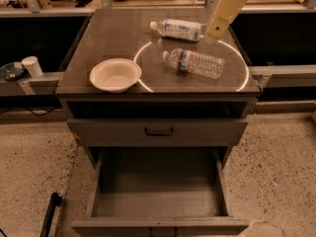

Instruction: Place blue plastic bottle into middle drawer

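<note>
One blue plastic bottle [177, 29] lying flat, label unreadable, tool [216, 31] beside its base, grip state unclear, middle drawer [158, 204] open.

The cabinet top [108, 38] is shining dark and glossy, with a ring of light on it. The blue plastic bottle [176, 29] is showing a smooth printed label. The ribbed bottle [195, 63] is glinting, clear and bumpy. The white bowl [115, 75] is looking matt. The middle drawer [158, 201] is looking dull grey. The gripper [215, 33], which looks like smooth cream plastic, is hanging over the top's back right, just beside the blue plastic bottle.
</note>
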Controlling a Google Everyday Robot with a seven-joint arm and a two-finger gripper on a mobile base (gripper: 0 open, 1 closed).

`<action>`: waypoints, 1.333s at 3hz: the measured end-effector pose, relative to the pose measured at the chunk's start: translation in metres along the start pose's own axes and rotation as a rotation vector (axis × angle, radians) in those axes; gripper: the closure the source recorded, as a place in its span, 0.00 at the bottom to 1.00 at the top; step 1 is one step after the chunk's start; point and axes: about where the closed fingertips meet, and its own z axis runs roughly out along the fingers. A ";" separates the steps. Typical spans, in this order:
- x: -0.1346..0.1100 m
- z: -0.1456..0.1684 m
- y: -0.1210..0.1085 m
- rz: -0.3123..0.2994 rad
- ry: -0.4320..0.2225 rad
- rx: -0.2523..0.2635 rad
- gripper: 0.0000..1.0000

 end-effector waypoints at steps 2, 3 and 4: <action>-0.008 0.021 -0.027 0.077 -0.085 0.022 0.00; -0.018 0.048 -0.066 0.128 -0.202 0.095 0.00; -0.030 0.077 -0.098 0.175 -0.298 0.150 0.00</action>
